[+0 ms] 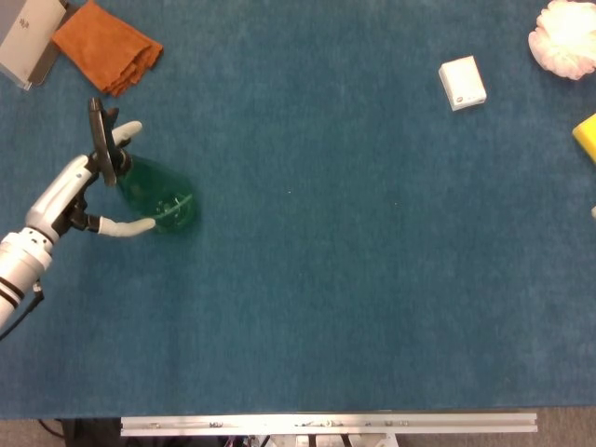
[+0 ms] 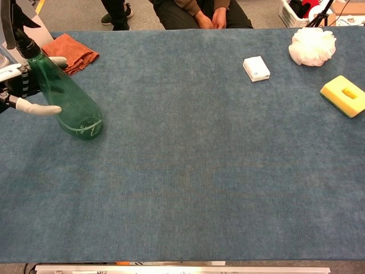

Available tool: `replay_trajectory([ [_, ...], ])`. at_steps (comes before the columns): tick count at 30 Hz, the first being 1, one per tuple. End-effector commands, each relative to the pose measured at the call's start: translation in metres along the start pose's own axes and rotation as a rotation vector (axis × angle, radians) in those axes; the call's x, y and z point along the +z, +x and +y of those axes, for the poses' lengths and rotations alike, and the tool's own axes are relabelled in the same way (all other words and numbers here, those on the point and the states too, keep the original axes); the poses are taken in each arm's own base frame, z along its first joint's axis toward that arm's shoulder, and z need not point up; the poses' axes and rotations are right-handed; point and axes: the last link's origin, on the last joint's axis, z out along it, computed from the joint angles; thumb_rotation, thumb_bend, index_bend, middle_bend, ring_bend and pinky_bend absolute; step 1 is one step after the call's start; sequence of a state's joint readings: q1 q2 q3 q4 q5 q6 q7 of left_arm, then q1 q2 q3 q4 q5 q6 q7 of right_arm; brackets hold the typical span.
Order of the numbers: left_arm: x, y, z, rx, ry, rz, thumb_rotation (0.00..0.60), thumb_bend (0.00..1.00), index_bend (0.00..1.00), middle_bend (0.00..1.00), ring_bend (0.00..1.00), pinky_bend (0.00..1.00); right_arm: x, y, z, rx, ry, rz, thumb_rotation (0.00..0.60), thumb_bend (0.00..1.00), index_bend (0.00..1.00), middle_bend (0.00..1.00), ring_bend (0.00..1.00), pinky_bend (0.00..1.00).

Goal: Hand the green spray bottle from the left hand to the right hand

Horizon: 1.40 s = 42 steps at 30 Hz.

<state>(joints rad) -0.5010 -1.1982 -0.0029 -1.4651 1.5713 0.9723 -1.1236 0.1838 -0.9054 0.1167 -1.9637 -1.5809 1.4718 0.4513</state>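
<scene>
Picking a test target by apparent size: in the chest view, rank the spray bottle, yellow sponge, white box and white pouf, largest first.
1. green spray bottle
2. white pouf and yellow sponge: too alike to rank
3. white box

The yellow sponge point(image 1: 587, 136) is cut off by the head view's edge.

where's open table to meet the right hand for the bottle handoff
The widest bare stretch of table runs from the green spray bottle, which the left hand reaches around, across to the white box and yellow sponge. The far left by the orange cloth is crowded. The right hand is out of view.
</scene>
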Motion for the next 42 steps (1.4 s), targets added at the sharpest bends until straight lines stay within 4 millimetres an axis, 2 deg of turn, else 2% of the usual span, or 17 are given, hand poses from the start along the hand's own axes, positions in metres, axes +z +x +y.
replay_trajectory([
  [1, 0.004, -0.003, -0.004, 0.003, 0.0, 0.002, 0.6, 0.15, 0.0, 0.0, 0.0, 0.14, 0.0, 0.0, 0.0, -0.001, -0.002, -0.001, 0.6, 0.06, 0.0, 0.02, 0.0, 0.0],
  [22, 0.02, -0.024, -0.029, -0.023, 0.023, -0.002, 0.6, 0.15, 0.02, 0.01, 0.0, 0.14, -0.003, 0.003, 0.004, -0.008, -0.023, 0.006, 0.6, 0.06, 0.0, 0.02, 0.0, 0.0],
  [24, 0.023, -0.026, -0.031, -0.028, 0.023, 0.013, 0.6, 0.15, 0.07, 0.05, 0.0, 0.17, -0.003, 0.003, 0.004, -0.006, -0.025, 0.007, 0.6, 0.06, 0.0, 0.02, 0.0, 0.0],
  [26, 0.025, -0.028, -0.033, -0.04, 0.028, 0.033, 0.6, 0.15, 0.14, 0.13, 0.05, 0.23, -0.003, 0.003, 0.004, -0.006, -0.026, 0.005, 0.6, 0.06, 0.0, 0.02, 0.0, 0.0],
  [30, 0.029, -0.03, -0.036, -0.061, 0.041, 0.061, 0.6, 0.16, 0.33, 0.32, 0.26, 0.43, -0.002, 0.002, 0.004, -0.003, -0.027, 0.0, 0.6, 0.06, 0.0, 0.02, 0.0, 0.0],
  [33, 0.03, -0.03, -0.033, -0.066, 0.041, 0.065, 0.6, 0.2, 0.42, 0.4, 0.35, 0.53, 0.0, -0.001, 0.003, 0.005, -0.022, -0.007, 0.6, 0.06, 0.0, 0.02, 0.0, 0.0],
  [36, 0.03, -0.03, -0.026, -0.058, 0.03, 0.061, 0.6, 0.2, 0.44, 0.43, 0.36, 0.57, 0.003, -0.004, 0.001, 0.02, -0.008, -0.021, 0.6, 0.06, 0.0, 0.02, 0.0, 0.0],
  [42, 0.03, -0.034, 0.001, -0.053, -0.02, 0.049, 0.6, 0.2, 0.44, 0.43, 0.36, 0.57, 0.017, -0.021, -0.013, 0.077, 0.041, -0.086, 0.6, 0.06, 0.0, 0.02, 0.0, 0.0],
])
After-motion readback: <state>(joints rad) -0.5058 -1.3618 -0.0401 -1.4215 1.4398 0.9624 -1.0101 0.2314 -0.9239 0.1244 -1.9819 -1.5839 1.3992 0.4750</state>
